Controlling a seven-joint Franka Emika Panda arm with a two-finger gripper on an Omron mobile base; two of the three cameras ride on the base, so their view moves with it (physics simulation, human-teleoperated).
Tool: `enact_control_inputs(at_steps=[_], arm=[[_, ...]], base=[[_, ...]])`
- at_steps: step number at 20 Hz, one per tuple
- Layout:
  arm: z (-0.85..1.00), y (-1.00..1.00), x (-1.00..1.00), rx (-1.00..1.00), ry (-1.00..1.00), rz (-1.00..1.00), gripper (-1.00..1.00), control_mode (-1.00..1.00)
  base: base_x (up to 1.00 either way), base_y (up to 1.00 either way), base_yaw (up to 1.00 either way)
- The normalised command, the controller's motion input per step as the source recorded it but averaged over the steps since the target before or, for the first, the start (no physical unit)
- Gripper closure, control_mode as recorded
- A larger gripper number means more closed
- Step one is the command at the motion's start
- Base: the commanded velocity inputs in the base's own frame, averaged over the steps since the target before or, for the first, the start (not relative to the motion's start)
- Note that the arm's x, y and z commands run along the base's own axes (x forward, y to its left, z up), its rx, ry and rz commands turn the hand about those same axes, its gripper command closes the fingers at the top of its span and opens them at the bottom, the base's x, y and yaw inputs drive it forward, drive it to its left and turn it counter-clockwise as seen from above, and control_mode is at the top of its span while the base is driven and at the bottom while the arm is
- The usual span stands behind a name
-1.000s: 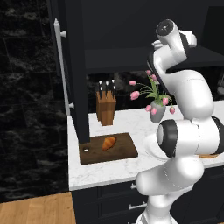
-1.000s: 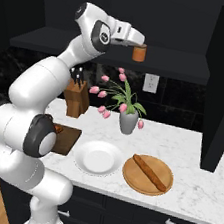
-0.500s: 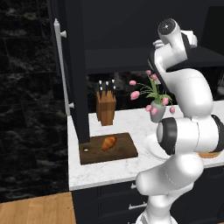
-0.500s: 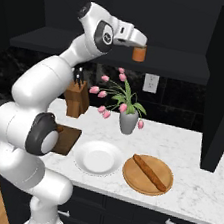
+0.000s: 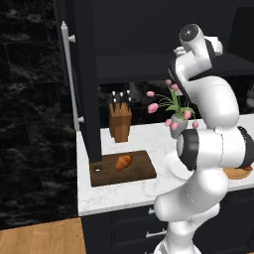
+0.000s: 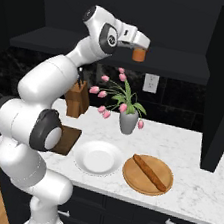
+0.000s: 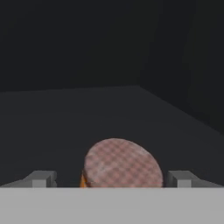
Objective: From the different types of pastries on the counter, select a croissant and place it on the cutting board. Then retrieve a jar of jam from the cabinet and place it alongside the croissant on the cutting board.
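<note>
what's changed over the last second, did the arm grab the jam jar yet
Almost nothing changed. The gripper is still up at the cabinet shelf, fingers open on either side of the jar, not closed on it. The croissant stays on the cutting board.

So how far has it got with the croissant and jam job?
The first half looks done: the croissant lies on the cutting board. Now the arm is up at the cabinet shelf, with its open pincer set either side of the jar of jam, not closed on it. Left to do: grip the jar, carry it down and set it beside the croissant.
</note>
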Motion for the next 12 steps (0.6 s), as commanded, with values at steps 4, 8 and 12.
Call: enact_control_inputs(at_steps=[4,8,12], arm=[[-0.21,-0.18,0.1,0.0,-0.01,0.0,-1.0,-1.0],[-0.47,0.0,0.21,-0.01,0.02,0.0,1.0,-1.0],[-0.08,-0.02,0.12,-0.05,0.06,0.01,1.0,-1.0]], base=[[0.0,0.0,0.0],[0.0,0.0,0.0],[0.0,0.0,0.0]])
